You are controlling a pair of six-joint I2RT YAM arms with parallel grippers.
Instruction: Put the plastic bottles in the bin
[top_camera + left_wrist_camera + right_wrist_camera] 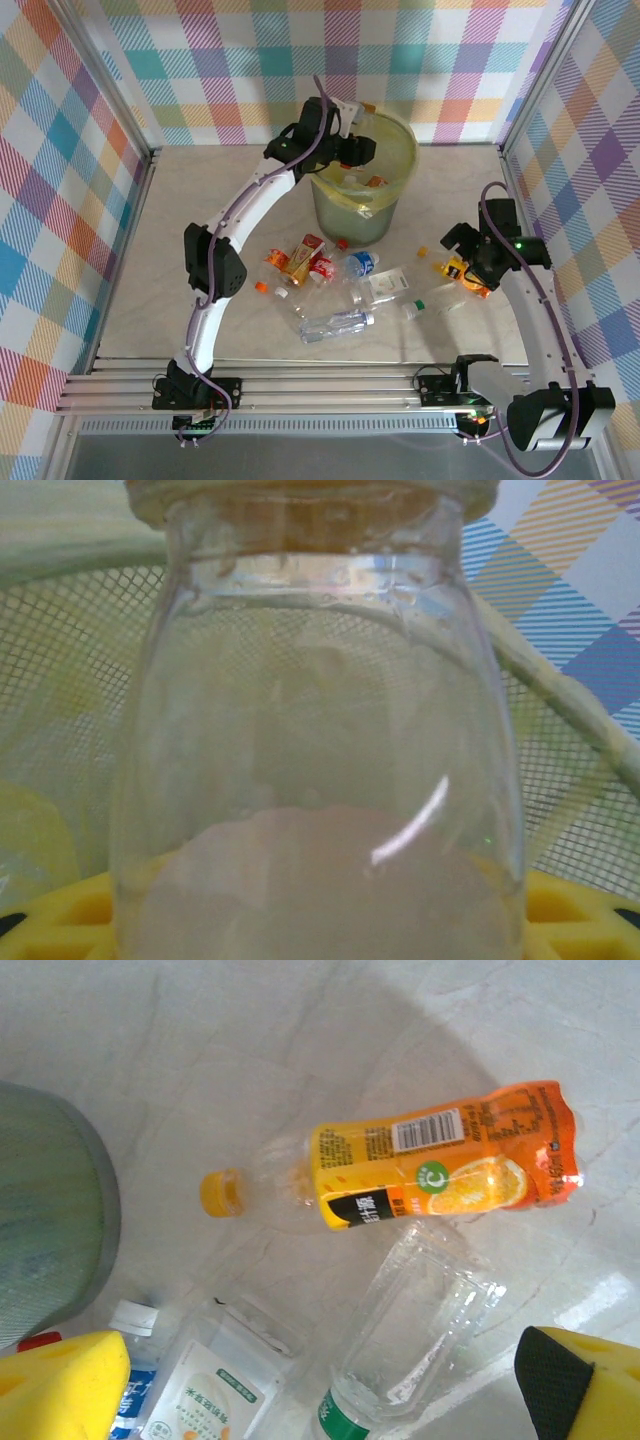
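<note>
Clear btl [320, 740] over bin [345, 215], orange btl [440, 1165] on table [250, 1040]

Pale marbled table [200, 200], grey-green bin [352, 215] standing at back, plastic bottles [336, 324] strewn before it.

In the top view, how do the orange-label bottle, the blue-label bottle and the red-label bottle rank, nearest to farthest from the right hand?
1. orange-label bottle, right under the right hand
2. blue-label bottle, farther left
3. red-label bottle, farthest left
</note>
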